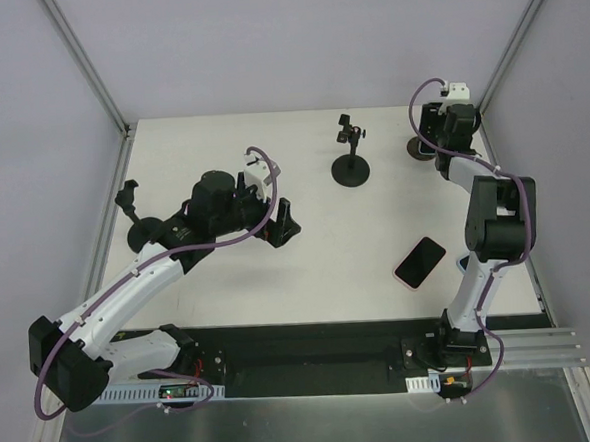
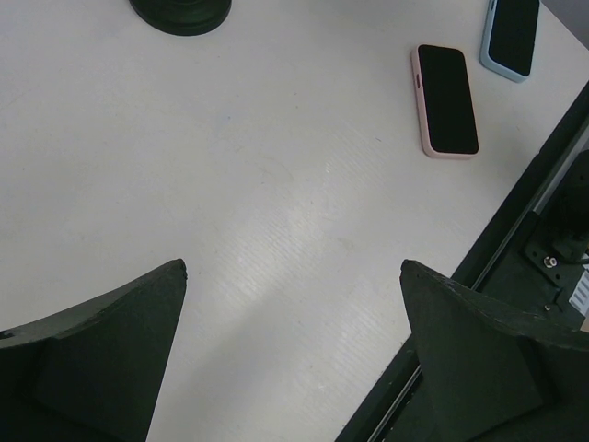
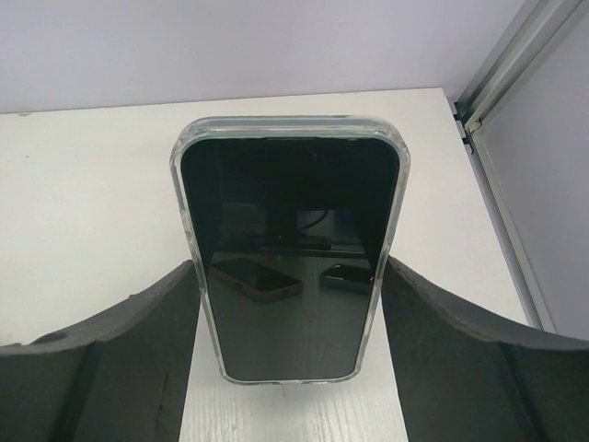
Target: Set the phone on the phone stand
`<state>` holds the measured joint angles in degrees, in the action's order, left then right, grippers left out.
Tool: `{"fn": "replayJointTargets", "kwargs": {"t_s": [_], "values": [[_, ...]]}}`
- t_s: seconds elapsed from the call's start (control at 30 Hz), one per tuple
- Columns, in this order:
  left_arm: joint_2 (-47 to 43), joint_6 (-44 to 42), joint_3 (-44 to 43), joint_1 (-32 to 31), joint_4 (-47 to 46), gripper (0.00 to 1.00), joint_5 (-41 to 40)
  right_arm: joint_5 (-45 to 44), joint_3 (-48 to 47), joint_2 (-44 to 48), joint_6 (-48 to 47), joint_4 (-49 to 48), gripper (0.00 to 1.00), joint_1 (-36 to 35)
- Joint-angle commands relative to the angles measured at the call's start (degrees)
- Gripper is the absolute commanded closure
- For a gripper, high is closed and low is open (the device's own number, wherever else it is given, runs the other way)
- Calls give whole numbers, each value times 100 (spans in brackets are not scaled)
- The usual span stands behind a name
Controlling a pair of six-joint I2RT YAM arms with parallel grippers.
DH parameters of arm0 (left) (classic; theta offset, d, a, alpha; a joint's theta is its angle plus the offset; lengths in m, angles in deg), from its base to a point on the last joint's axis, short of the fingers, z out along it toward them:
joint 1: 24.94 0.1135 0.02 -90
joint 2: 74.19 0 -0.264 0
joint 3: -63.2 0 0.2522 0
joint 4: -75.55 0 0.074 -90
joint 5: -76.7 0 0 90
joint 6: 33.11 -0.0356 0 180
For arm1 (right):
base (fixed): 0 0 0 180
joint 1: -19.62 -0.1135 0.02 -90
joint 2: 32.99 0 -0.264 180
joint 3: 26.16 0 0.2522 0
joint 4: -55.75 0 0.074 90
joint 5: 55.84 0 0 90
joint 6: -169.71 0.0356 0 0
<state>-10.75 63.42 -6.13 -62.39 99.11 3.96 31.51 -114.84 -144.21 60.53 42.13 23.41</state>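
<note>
My right gripper (image 3: 290, 265) is shut on a black-screened phone in a clear case (image 3: 290, 221) and holds it upright by its side edges above the white table. In the top view this gripper (image 1: 439, 124) is at the far right back, next to a small stand base (image 1: 418, 149). A black phone stand (image 1: 352, 167) on a round base stands at the back middle. My left gripper (image 2: 293, 267) is open and empty over bare table, and in the top view it sits left of centre (image 1: 280, 224).
A pink-cased phone (image 1: 420, 262) lies flat at the front right, also in the left wrist view (image 2: 446, 99). A blue-cased phone (image 2: 511, 35) lies beside it. Another black stand (image 1: 135, 223) is at the left edge. Metal frame posts rise at the back corners.
</note>
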Motion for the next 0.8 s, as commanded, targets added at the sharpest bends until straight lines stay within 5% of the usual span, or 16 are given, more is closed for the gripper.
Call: {"fn": "replayJointTargets", "kwargs": {"t_s": [0.0, 0.77], "values": [[28, -169, -50, -8, -119, 1, -117, 213, -445, -49, 20, -901, 99, 34], [134, -178, -33, 80, -154, 1, -82, 582, -480, -453, 142, -1051, 100, 218]]}}
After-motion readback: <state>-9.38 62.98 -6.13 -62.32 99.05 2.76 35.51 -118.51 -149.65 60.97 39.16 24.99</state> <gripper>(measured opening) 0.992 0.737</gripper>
